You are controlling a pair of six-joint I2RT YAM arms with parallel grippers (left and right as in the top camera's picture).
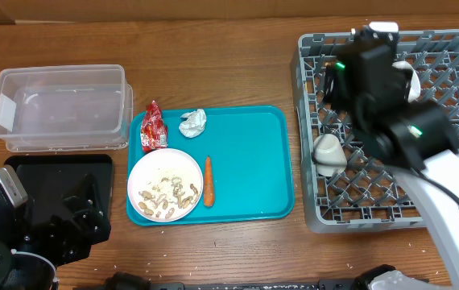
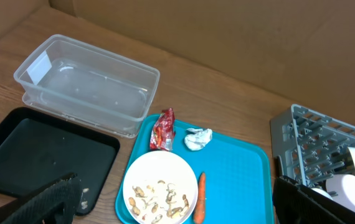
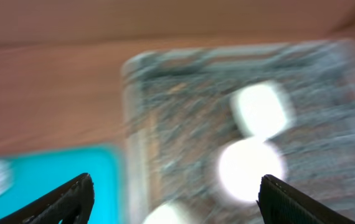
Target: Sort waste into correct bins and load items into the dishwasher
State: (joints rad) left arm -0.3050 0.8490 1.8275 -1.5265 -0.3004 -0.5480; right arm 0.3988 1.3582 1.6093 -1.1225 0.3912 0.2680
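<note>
On the teal tray lie a red wrapper [image 1: 153,127], a white paper ball [image 1: 193,122], an orange carrot [image 1: 208,181] and a white plate [image 1: 165,171] holding beige food scraps [image 1: 163,200]. The clear tub [image 1: 60,109] and the black tray [image 1: 52,173] stand at the left. The grey dish rack [image 1: 314,213] at the right holds a white bowl [image 1: 328,151] and other white dishes [image 2: 352,180]. My left gripper [image 2: 177,186] is open and empty, above the black tray. My right gripper [image 3: 176,186] is open and empty over the rack; its view is blurred.
The teal tray [image 1: 254,161] sits between the bins and the rack. A few scraps lie on the black tray's near corner [image 2: 85,199]. A cardboard wall [image 2: 227,37] closes the far side. My right arm [image 1: 390,105] hides part of the rack.
</note>
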